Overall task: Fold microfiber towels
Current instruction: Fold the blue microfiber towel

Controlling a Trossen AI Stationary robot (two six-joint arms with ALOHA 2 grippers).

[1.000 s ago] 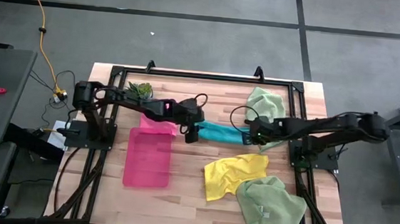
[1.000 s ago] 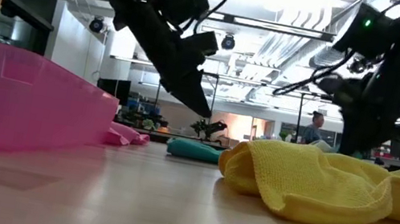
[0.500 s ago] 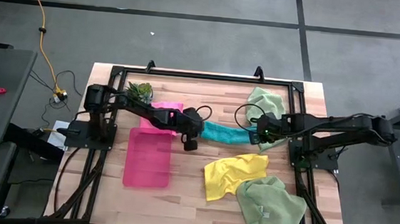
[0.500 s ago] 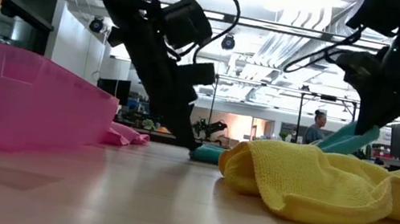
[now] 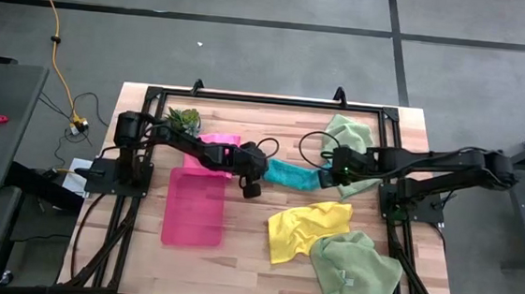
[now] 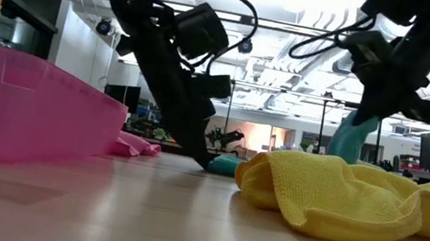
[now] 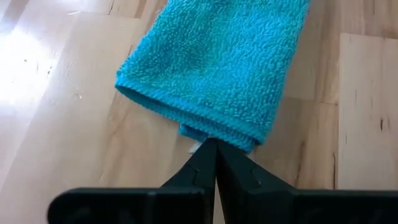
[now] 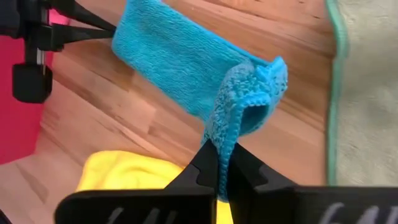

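Note:
A teal towel [image 5: 296, 176] lies bunched lengthwise at the table's middle. My left gripper [image 5: 259, 172] is shut at its left end, down on the wood. My right gripper [image 5: 336, 176] is shut on its right end and holds that end up [image 6: 351, 136]. A hot pink towel [image 5: 215, 148] lies behind the left arm. The yellow towel [image 5: 305, 227] lies crumpled toward the near side. One pale green towel [image 5: 348, 135] lies at the far right and another [image 5: 356, 269] at the near right. My left gripper pinches the hemmed edge of the teal towel's left end [image 7: 233, 138] between its two fingertips. The fingers slant down from the table's left. That end rests on the wood; how many layers are caught I cannot tell. My right gripper pinches a bunched fold of the teal towel's right end [image 8: 222, 134] between its two fingers, slanting down from the right. That end is lifted clear of the table and curls over the fingertips. The rest slopes down to the wood toward my left gripper.
A rigid pink tray [image 5: 193, 209] stands at the near left, close to the left arm. A small green plant [image 5: 185, 117] sits at the far left corner. A black frame [image 5: 247, 99] borders the table. Bare wood lies between the tray and the yellow towel.
My left gripper has come down to the table at the teal towel's left end and shut on it. My right gripper has risen, lifting the towel's right end off the wood, while the left end has stayed on the table.

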